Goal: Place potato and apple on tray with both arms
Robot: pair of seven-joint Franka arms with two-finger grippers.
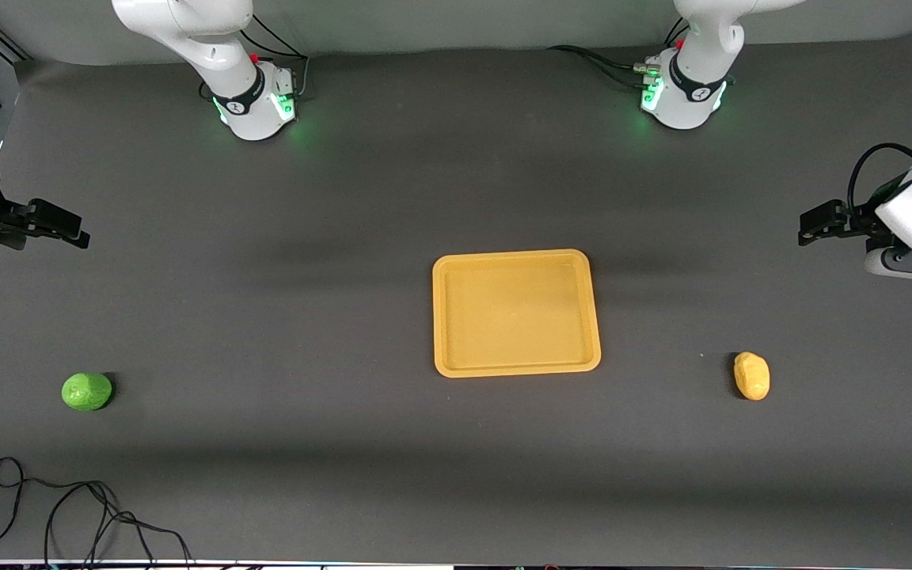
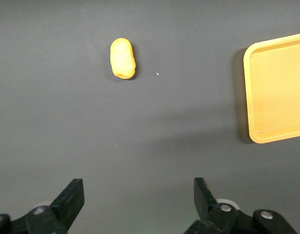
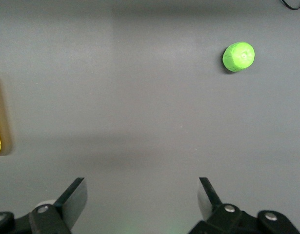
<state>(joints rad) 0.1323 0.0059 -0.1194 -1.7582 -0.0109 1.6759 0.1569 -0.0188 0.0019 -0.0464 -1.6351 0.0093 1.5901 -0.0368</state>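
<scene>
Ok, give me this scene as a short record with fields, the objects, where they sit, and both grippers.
tray: mid-table, nothing on it
potato: on the table toward the left arm's end, apart from the tray
apple: on the table toward the right arm's end
left gripper: open, holding nothing, waiting
right gripper: open, holding nothing, waiting

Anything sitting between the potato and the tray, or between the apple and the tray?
Nothing visible. Only bare table lies between the potato and the tray, and between the apple and the tray.
</scene>
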